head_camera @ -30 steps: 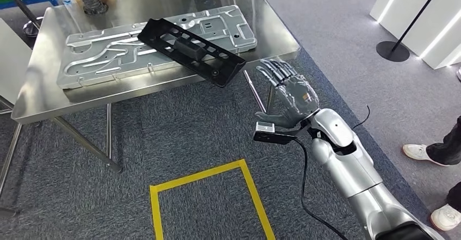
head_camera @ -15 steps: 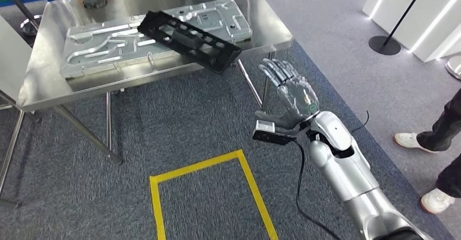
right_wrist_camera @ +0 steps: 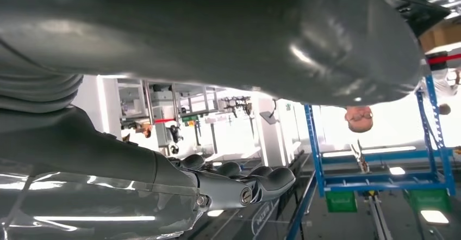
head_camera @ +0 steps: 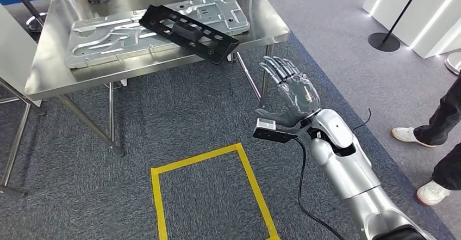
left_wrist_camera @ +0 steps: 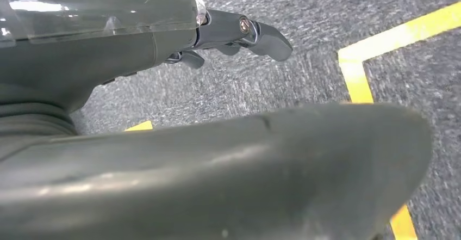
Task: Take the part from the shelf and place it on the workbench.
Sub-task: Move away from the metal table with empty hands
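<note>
- My right hand (head_camera: 291,96) is empty, fingers spread, palm facing away from me, hanging off the bench's (head_camera: 54,79) near right corner above the carpet.
- The black part (head_camera: 187,31) already lies on the bench, tilted across the silver stamped panel (head_camera: 103,33), 1 end overhanging the front edge.
- I judge the placing done. To finish well, I'd draw this hand straight back, clear of that overhanging end, so nothing gets nudged.
- My left hand (left_wrist_camera: 163,158) holds nothing and hangs over the yellow floor tape (left_wrist_camera: 359,77).
</note>
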### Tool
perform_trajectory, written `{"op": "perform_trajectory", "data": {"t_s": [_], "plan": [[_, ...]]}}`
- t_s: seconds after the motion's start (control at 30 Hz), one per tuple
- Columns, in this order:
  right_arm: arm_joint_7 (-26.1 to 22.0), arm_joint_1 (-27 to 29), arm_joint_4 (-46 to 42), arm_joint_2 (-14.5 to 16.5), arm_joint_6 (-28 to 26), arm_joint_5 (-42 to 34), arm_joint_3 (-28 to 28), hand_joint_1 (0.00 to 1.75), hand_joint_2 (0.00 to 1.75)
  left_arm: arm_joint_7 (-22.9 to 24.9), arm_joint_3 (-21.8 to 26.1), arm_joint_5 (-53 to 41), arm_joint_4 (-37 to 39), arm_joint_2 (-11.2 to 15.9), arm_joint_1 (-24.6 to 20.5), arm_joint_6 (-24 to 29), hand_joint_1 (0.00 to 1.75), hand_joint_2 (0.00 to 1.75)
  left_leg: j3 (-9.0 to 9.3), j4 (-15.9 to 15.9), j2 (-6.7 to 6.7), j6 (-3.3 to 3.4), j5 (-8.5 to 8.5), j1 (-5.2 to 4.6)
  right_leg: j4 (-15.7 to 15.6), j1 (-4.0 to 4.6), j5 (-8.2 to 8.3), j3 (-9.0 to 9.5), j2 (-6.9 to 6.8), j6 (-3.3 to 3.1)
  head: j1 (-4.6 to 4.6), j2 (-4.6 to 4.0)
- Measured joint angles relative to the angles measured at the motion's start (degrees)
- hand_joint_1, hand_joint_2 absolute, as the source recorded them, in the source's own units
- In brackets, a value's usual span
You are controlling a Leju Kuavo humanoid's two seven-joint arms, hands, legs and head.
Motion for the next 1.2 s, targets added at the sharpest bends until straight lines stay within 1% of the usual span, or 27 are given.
{"op": "perform_trajectory", "data": {"t_s": [0.03,0.07,0.1,0.13,0.17,0.2,0.27,0.3,0.33,0.37,0.43,0.47,0.5,0.57,0.63,0.7,0.77,0.8,0.83,0.87,0.93,0.97,1.0,1.07,1.13,1.17,1.2], "plan": [[0.0,0.1,-0.1,0.0,0.0,0.0,0.0,0.00,0.00,0.0,0.0,0.0,0.0,0.0,-0.1,0.0,0.00,0.00,0.61,-1.4,0.03,0.27,-0.34,-0.28,-0.3,-0.19,0.43,-0.10,-0.11,0.39,0.01,0.00],[0.0,0.1,-0.1,0.0,0.0,0.0,0.0,0.00,0.00,0.0,0.0,0.0,0.0,0.0,-0.1,0.1,0.00,0.00,0.70,-2.4,-0.01,0.51,0.06,-0.53,-0.7,-0.39,0.93,-0.09,-0.19,0.77,0.00,0.00],[0.0,0.2,-0.1,0.0,0.0,0.0,-0.1,0.00,0.00,0.0,0.0,-0.1,0.0,0.1,-0.1,0.1,0.00,0.00,0.87,-3.5,0.11,0.66,0.82,-0.56,-1.1,-0.51,1.29,-0.07,-0.23,1.08,0.00,0.00],[0.0,0.2,-0.1,0.0,0.0,0.0,-0.1,0.00,0.00,0.0,0.0,0.0,0.0,0.1,-0.1,0.1,0.00,0.00,1.09,-4.6,0.27,0.82,1.71,-0.46,-1.0,-0.53,1.00,-0.24,-0.24,1.31,0.00,0.00],[0.0,0.2,-0.2,0.1,0.0,0.0,-0.1,0.00,0.00,0.0,0.0,0.0,0.0,0.1,0.0,0.1,0.00,0.00,1.22,-5.7,0.46,0.85,2.59,-0.33,0.3,-0.50,-0.14,-0.84,-0.24,1.50,0.00,0.00],[0.0,0.2,-0.1,0.2,0.0,0.0,-0.1,0.00,0.00,0.0,0.0,0.0,0.0,0.0,0.0,0.1,0.00,0.00,1.15,-6.2,0.64,0.74,3.22,-0.18,2.8,-0.50,-1.98,-1.98,-0.24,1.66,0.01,0.00],[0.0,0.6,-0.1,0.6,0.0,0.0,-0.1,0.00,0.00,0.0,0.0,0.0,0.0,0.0,0.0,0.0,0.00,0.00,0.19,-5.9,0.73,0.69,3.68,-0.22,10.2,-0.47,-6.07,-5.05,-0.24,2.05,0.01,0.00],[0.0,0.9,-0.1,0.7,0.0,0.0,-0.2,0.00,0.00,0.0,0.0,0.0,0.0,0.0,0.0,-0.1,0.00,0.00,-0.37,-5.4,0.76,0.61,3.70,-0.20,12.8,-0.50,-7.03,-5.94,-0.26,2.28,0.01,0.00],[0.1,1.1,-0.1,0.8,-0.1,0.0,-0.2,0.00,0.00,0.0,0.0,0.1,0.0,-0.1,0.1,-0.1,0.00,0.00,-0.97,-4.8,0.79,0.51,3.65,-0.14,13.4,-0.57,-6.98,-5.87,-0.28,2.51,0.01,0.00],[0.1,1.3,-0.1,0.9,-0.1,0.0,-0.2,0.00,0.00,0.0,0.0,0.1,0.0,-0.1,0.1,-0.2,0.00,0.00,-1.60,-3.9,0.80,0.36,3.52,-0.04,11.7,-0.67,-6.00,-4.61,-0.30,2.76,0.01,0.00],[0.1,1.4,-0.1,0.9,-0.2,0.0,-0.2,0.00,0.00,0.0,0.0,0.3,0.0,-0.2,0.1,-0.3,0.00,0.00,-2.91,-2.0,0.75,-0.22,2.99,0.12,5.3,-0.80,-3.63,-0.66,-0.17,3.05,0.01,0.00],[0.1,1.5,-0.1,0.9,-0.2,0.0,-0.3,0.00,0.00,0.0,0.0,0.3,0.0,-0.2,0.1,-0.3,0.00,0.00,-3.58,-0.8,0.66,-0.52,2.70,0.12,2.9,-0.82,-2.91,0.57,0.01,2.71,0.00,0.00],[0.1,1.6,-0.1,1.0,-0.3,0.0,-0.4,0.00,0.00,0.0,0.0,0.4,0.0,-0.2,0.1,-0.3,0.00,0.00,-4.11,0.1,0.55,-0.79,2.52,0.13,1.9,-0.74,-2.65,0.97,0.18,2.21,-0.01,0.00],[0.1,1.7,-0.1,1.0,-0.4,0.0,-0.5,0.00,0.00,0.0,0.0,0.5,0.0,-0.2,0.2,-0.4,0.00,0.00,-4.82,1.0,0.41,-1.16,2.56,0.15,2.0,-0.52,-2.32,0.41,0.32,1.00,-0.01,0.00],[0.1,1.7,-0.1,1.0,-0.4,0.0,-0.5,0.00,0.00,0.0,0.0,0.5,0.0,-0.2,0.2,-0.4,0.00,0.00,-5.37,1.8,0.31,-1.60,1.82,0.33,2.0,-0.48,-1.86,0.01,0.29,0.26,-0.01,-0.01],[0.1,1.6,-0.1,0.9,-0.4,0.0,-0.5,0.00,0.00,0.0,0.0,0.4,0.0,-0.2,0.3,-0.3,0.00,0.00,-6.85,5.9,0.11,-2.20,-1.34,0.72,1.9,-0.57,-1.41,-0.53,0.32,-0.35,-0.01,-0.01],[0.1,1.5,-0.1,0.9,-0.3,0.0,-0.5,0.00,0.00,0.0,0.0,0.2,0.0,-0.2,0.3,-0.2,0.00,0.00,-9.29,13.2,-0.03,-2.61,-5.37,1.14,1.8,-0.41,-0.92,-1.23,0.35,-0.63,-0.02,0.00],[0.1,1.5,-0.1,0.9,-0.3,-0.1,-0.6,0.00,0.00,0.0,0.0,0.1,0.0,-0.2,0.3,-0.1,0.00,0.00,-10.08,16.1,-0.07,-2.61,-6.57,1.25,1.8,-0.27,-0.61,-1.59,0.35,-0.67,-0.02,0.00],[0.1,1.5,-0.1,0.9,-0.3,-0.2,-0.6,0.00,0.00,0.0,0.0,0.1,0.0,-0.2,0.3,0.0,0.00,0.00,-10.03,17.3,-0.12,-2.42,-6.88,1.26,1.8,-0.13,-0.27,-1.95,0.35,-0.68,-0.02,0.00],[0.1,1.5,-0.1,0.9,-0.2,-0.3,-0.6,0.00,0.00,0.0,0.0,0.0,0.0,-0.2,0.3,0.0,0.00,0.00,-8.94,16.1,-0.17,-2.04,-6.29,1.16,1.8,0.04,0.08,-2.29,0.35,-0.70,-0.02,-0.01],[0.0,1.4,-0.2,0.9,-0.2,-0.4,-0.8,0.00,0.00,0.0,0.0,0.0,0.0,-0.2,0.3,0.1,0.00,0.00,-3.81,8.2,-0.01,-0.55,-3.77,0.46,1.8,0.24,0.85,-2.86,0.31,-0.70,-0.02,-0.01],[0.0,1.4,-0.2,0.8,-0.2,-0.4,-0.9,0.00,0.00,0.0,0.0,-0.1,0.0,-0.1,0.2,0.2,0.00,0.00,-1.39,4.0,0.37,0.11,-3.02,0.02,1.7,0.31,1.21,-3.01,0.22,-0.56,-0.01,-0.01],[0.0,1.3,-0.3,0.8,-0.1,-0.5,-1.0,0.00,0.00,0.0,0.0,-0.2,0.0,0.0,0.0,0.2,0.00,0.00,0.34,0.9,0.74,0.61,-2.59,-0.47,1.5,0.23,1.58,-3.11,0.12,-0.30,-0.01,0.00],[0.0,1.4,-0.3,0.6,0.0,-0.5,-1.1,0.00,0.00,0.1,0.0,-0.3,0.0,0.0,-0.2,0.2,0.00,0.00,0.99,-1.2,1.10,1.02,-2.32,-1.08,0.8,-0.12,2.41,-3.10,-0.22,0.45,0.00,-0.01],[0.0,1.4,-0.4,0.6,0.0,-0.5,-1.1,0.00,0.00,0.0,0.0,-0.4,0.0,0.1,-0.1,0.2,0.00,0.00,1.25,-3.0,1.06,1.36,-0.65,-1.14,-0.1,-0.30,3.18,-3.01,-0.46,1.04,0.00,-0.02],[0.0,1.4,-0.4,0.7,0.0,-0.5,-1.2,0.00,0.00,0.0,0.0,-0.4,0.0,0.2,-0.1,0.2,0.00,0.00,1.42,-4.1,1.17,1.52,0.39,-0.98,0.5,-0.23,2.52,-3.30,-0.48,1.25,0.00,-0.01],[0.2,1.5,-0.4,0.8,0.1,-0.7,-1.3,0.00,0.00,0.0,0.0,-0.4,0.0,0.2,0.0,0.2,0.00,0.00,1.47,-5.0,1.28,1.52,1.41,-0.77,2.3,-0.12,0.99,-4.06,-0.46,1.46,0.00,-0.01]]}}
